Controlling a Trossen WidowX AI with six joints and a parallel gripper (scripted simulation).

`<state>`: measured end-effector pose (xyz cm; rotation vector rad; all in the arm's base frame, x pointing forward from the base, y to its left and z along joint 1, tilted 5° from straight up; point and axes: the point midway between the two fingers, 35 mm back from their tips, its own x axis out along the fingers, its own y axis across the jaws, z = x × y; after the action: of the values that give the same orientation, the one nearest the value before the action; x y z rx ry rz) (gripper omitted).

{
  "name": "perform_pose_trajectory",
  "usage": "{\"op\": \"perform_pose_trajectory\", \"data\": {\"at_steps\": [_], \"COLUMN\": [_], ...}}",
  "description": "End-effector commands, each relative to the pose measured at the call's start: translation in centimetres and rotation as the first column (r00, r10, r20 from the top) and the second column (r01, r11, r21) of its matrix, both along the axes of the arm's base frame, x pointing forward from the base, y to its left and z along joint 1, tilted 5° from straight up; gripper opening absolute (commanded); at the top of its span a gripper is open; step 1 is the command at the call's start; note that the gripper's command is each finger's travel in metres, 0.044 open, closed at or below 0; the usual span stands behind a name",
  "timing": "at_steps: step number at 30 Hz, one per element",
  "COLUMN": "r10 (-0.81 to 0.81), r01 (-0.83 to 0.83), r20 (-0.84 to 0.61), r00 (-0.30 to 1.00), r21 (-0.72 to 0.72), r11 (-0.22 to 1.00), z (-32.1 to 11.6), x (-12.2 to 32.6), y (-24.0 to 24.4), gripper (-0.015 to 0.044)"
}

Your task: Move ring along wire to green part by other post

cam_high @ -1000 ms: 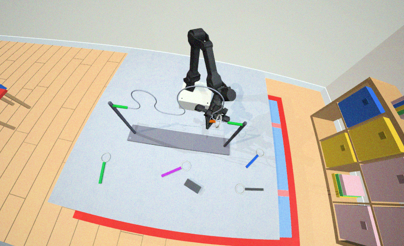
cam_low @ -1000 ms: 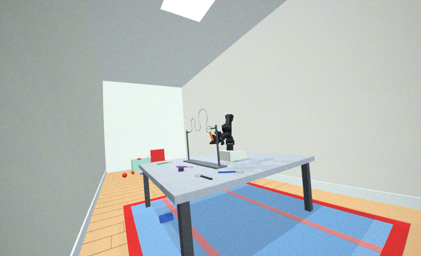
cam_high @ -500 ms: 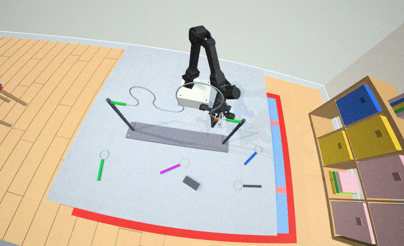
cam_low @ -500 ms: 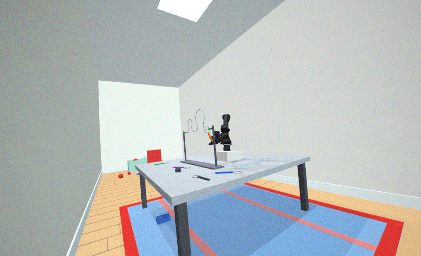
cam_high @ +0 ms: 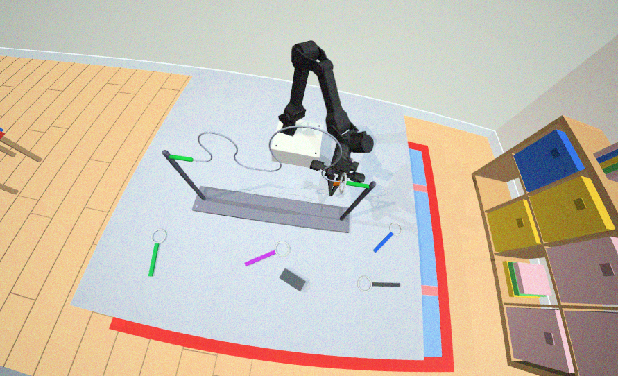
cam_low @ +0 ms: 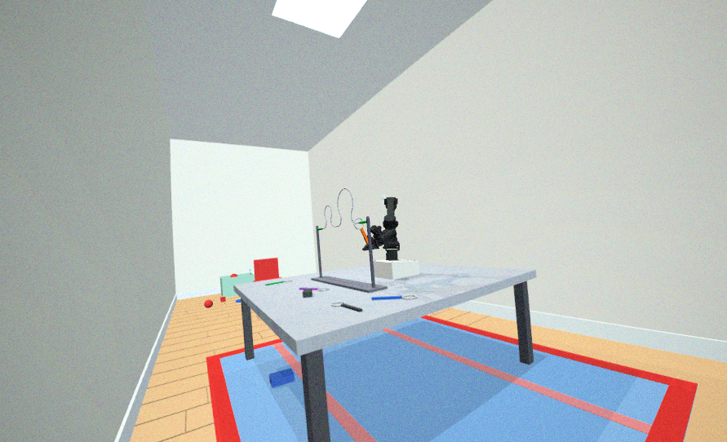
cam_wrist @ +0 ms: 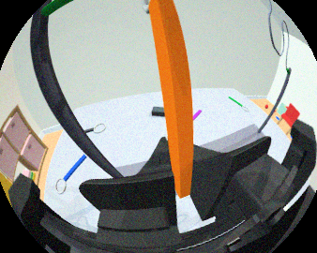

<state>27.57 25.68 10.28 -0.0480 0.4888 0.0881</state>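
The room is bright, with a glowing white panel (cam_low: pixel 320 16) at twelve o'clock in the outside view. Soft shadows lie on the table (cam_high: pixel 133 261) (cam_low: pixel 481 280) (cam_wrist: pixel 126 110). Tiny specks show everywhere, and the wrist view bends things inside a black edge.

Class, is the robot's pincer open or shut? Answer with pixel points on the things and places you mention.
Shut, on the orange handle (cam_high: pixel 336 184) (cam_low: pixel 364 236) (cam_wrist: pixel 176 103): the wrist view shows the handle's lower end between the pincer's (cam_wrist: pixel 183 187) dark fingers.

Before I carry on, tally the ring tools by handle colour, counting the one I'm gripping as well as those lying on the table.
Orange handle: 1
Green handle: 1
Purple handle: 1
Blue handle: 1
Black handle: 1
Total: 5
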Motion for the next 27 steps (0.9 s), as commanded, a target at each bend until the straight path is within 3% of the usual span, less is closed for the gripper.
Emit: {"op": "perform_pose_trajectory", "data": {"at_steps": [1, 27], "r10": [-0.005, -0.005], "r01": [0.005, 0.005], "r20": [0.005, 0.006], "r00": [1.000, 1.000], "r21": [0.010, 0.013], "r11": [1.000, 1.000], "z": [0.2, 0.1], "x": [0.0, -0.5], "y": [0.5, 2.7], "gripper": [-0.0150, -0.0150]}}
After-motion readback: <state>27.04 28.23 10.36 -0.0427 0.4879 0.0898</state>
